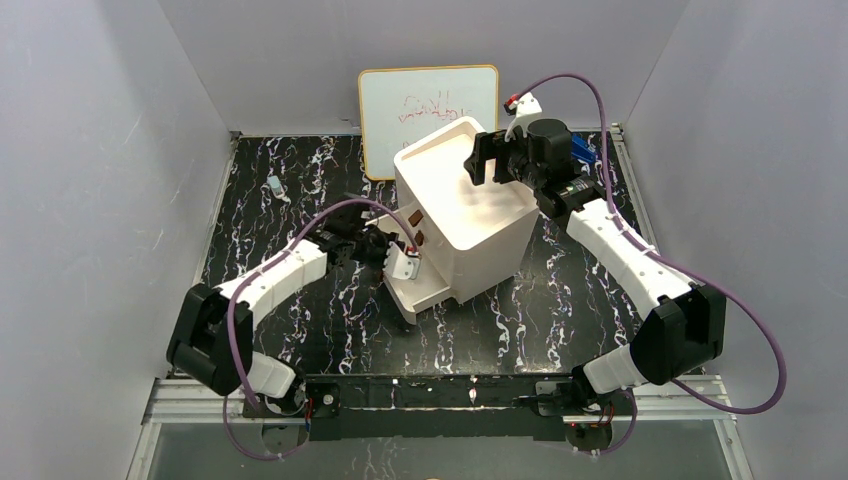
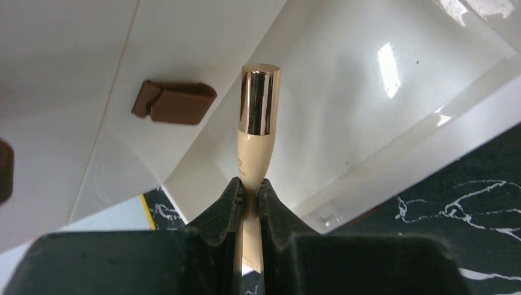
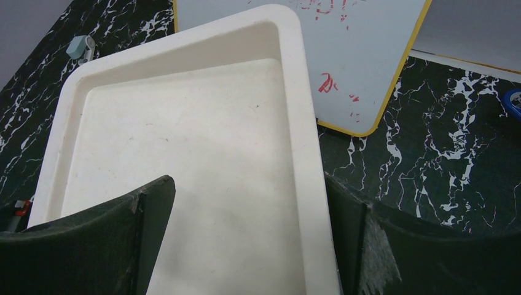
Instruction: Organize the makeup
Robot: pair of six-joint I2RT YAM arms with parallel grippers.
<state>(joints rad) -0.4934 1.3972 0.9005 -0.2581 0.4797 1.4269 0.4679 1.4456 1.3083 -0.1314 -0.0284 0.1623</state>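
Note:
My left gripper (image 2: 250, 187) is shut on a gold-tan pencil (image 2: 258, 117) with a shiny gold cap. It holds the pencil over the pulled-out bottom drawer (image 2: 344, 123) of the white drawer box (image 1: 470, 215). In the top view the left gripper (image 1: 385, 250) is at the box's front, beside the open drawer (image 1: 425, 295). My right gripper (image 1: 495, 160) is open and empty above the box's recessed top (image 3: 184, 141). In its wrist view the right gripper (image 3: 246, 184) has its jaws wide apart, astride the top's right rim. The compacts, pink bar and palette are out of view.
A whiteboard (image 1: 430, 105) with red scribbles leans on the back wall behind the box. A brown drawer handle (image 2: 175, 102) shows on the box front. A small light-blue item (image 1: 275, 185) lies at the back left. A blue object (image 3: 513, 101) lies at the right.

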